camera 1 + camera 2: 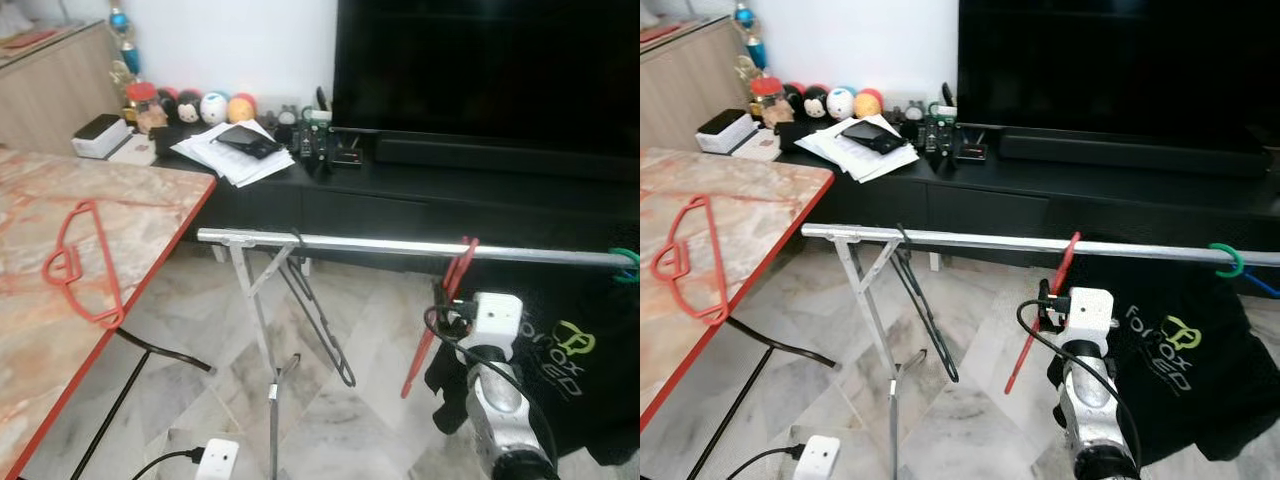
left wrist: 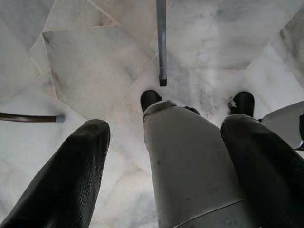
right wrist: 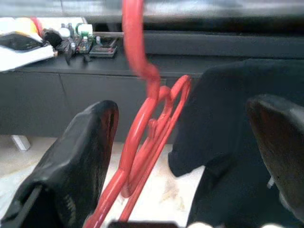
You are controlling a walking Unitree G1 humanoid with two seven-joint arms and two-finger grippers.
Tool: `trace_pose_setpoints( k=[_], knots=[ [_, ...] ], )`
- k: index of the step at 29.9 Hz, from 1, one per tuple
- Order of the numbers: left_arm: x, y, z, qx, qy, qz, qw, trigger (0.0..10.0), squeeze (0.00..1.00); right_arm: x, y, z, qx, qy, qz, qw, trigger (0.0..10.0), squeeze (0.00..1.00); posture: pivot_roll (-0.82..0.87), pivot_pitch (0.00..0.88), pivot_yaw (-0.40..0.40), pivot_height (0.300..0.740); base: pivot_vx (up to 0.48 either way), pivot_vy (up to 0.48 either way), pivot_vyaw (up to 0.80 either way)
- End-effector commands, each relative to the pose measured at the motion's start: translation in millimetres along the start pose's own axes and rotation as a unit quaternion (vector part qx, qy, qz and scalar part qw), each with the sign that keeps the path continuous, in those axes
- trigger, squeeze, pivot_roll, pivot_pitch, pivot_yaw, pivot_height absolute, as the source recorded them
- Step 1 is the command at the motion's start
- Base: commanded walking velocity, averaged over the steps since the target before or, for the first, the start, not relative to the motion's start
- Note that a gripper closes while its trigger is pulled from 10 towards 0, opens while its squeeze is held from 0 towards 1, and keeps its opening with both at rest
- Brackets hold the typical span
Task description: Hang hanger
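A red hanger [image 1: 455, 278] hangs by its hook on the silver rail [image 1: 380, 244] of a drying rack. My right gripper [image 3: 183, 109] is just behind it, open, with the hanger [image 3: 142, 133] between the spread fingers and touching neither. The right wrist [image 1: 495, 320] sits just below the rail. A second red hanger [image 1: 85, 262] lies flat on the marble table [image 1: 150, 215] at the left. My left gripper [image 2: 166, 123] hangs open, pointing at the floor by my own leg.
A black wire hanger [image 1: 320, 325] hangs further left on the rail. A green hook [image 1: 627, 263] holds a black T-shirt [image 1: 575, 370] at the right. Behind stand a black TV cabinet [image 1: 420, 200] with papers [image 1: 230, 150] and a TV. A white camera housing sits on my left wrist.
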State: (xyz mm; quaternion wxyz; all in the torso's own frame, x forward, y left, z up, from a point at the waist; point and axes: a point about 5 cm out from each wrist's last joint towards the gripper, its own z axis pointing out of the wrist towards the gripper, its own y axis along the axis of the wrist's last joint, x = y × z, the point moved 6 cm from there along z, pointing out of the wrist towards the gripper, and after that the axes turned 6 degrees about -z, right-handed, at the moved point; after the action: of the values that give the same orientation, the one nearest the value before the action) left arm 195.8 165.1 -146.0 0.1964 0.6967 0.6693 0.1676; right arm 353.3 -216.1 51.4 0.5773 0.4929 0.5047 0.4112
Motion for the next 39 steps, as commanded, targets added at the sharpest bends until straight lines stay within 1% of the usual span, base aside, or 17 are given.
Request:
trace_pose_setpoints(
  k=[1,8,12,13,14,15,18,22,23,24,25,29,32,33,35,36,39],
  knots=[
    [0.8,-18,-1.9,0.025,0.002,0.002,1.0,10.0,0.0,2.8,9,-2.0,-0.02,0.006,-0.004,1.0,10.0,1.0,0.0,0.0,-0.013,0.74,0.0,0.0,0.0],
    [1.8,-18,-2.1,0.024,0.002,0.004,1.0,10.0,0.0,4.9,7,-11.9,-0.019,0.01,-0.008,1.0,10.0,1.0,0.0,0.0,-0.013,0.74,0.0,0.0,0.0],
    [9.6,-24,-3.6,0.034,0.018,0.02,0.999,10.0,0.0,10.2,-3,-17.9,0.005,0.021,-0.013,1.0,10.0,1.0,0.01,0.0,-0.016,0.74,0.0,0.0,0.0],
    [15.2,-26,-4.5,0.036,0.029,0.022,0.999,10.0,0.0,10.1,-7,-19.3,0.016,0.021,-0.017,1.0,10.0,0.84,0.01,0.0,-0.016,0.74,0.0,0.0,0.0],
    [18.5,-27,-5.0,0.037,0.037,0.025,0.998,10.0,0.0,9.8,-9,-19.8,0.019,0.021,-0.016,0.999,10.0,0.14,0.01,0.0,-0.019,0.74,0.0,0.0,0.0],
    [21.6,-28,-5.5,0.037,0.043,0.025,0.998,10.0,0.0,9.3,-11,-20.3,0.023,0.02,-0.017,0.999,10.0,0.0,0.01,0.0,-0.019,0.74,0.0,0.0,0.0],
    [35.1,-31,-8.2,0.038,0.072,0.026,0.996,10.0,0.0,7.2,-21,-24.2,0.045,0.016,-0.022,0.999,10.0,0.0,0.01,0.0,-0.024,0.74,0.0,0.0,0.0],
    [43.8,-34,-10.4,0.038,0.091,0.02,0.995,10.0,0.0,2.8,-31,-29.2,0.065,0.007,-0.021,0.998,10.0,0.0,0.02,0.0,-0.027,0.74,0.0,0.0,0.0],
    [52.2,-42,-14.0,0.041,0.096,0.018,0.994,10.0,0.0,1.3,-33,-30.4,0.07,0.005,-0.021,0.997,10.0,0.0,0.01,0.0,-0.027,0.74,0.0,0.0,0.0],
    [68.4,-54,-21.4,0.04,0.11,-0.003,0.993,10.0,0.0,-2.9,-41,-33.6,0.086,-0.003,-0.022,0.996,10.0,0.0,0.01,0.0,-0.028,0.74,0.0,0.0,0.0],
    [72.8,-57,-23.5,0.038,0.115,-0.013,0.993,10.0,0.0,-4.6,-44,-34.8,0.092,-0.006,-0.023,0.996,10.0,0.0,0.01,0.0,-0.029,0.74,0.0,0.0,0.0],
    [77.2,-54,-25.0,0.014,0.12,-0.07,0.99,10.0,0.0,-11.2,-56,-39.8,0.116,-0.018,-0.02,0.993,10.0,0.0,0.01,0.0,-0.031,0.74,0.0,0.0,0.0],
    [75.7,-45,-23.8,-0.008,0.113,-0.08,0.99,10.0,0.0,-17.4,-69,-46.0,0.147,-0.031,-0.016,0.989,10.0,0.0,0.01,0.0,-0.032,0.74,0.0,0.0,0.0],
    [72.3,-38,-22.0,-0.02,0.108,-0.074,0.991,10.0,0.0,-21.2,-88,-54.4,0.19,-0.037,-0.018,0.981,10.0,0.0,0.0,0.0,-0.032,0.74,0.0,0.0,0.0],
    [69.5,-32,-20.4,-0.03,0.106,-0.077,0.991,10.0,0.0,-25.0,-108,-66.5,0.238,-0.044,-0.019,0.97,10.0,0.0,0.0,0.0,-0.032,0.74,0.0,0.0,0.0],
    [66.9,-27,-18.9,-0.034,0.103,-0.077,0.991,10.0,0.0,-24.0,-126,-78.7,0.281,-0.04,-0.008,0.959,10.0,0.0,0.0,0.0,-0.03,0.74,0.0,0.0,0.0],
    [63.5,-23,-17.2,-0.038,0.098,-0.074,0.992,10.0,0.0,-29.4,-145,-95.8,0.327,-0.05,-0.01,0.944,10.0,0.0,0.01,0.0,-0.031,0.74,0.0,0.0,0.0]
  ],
)
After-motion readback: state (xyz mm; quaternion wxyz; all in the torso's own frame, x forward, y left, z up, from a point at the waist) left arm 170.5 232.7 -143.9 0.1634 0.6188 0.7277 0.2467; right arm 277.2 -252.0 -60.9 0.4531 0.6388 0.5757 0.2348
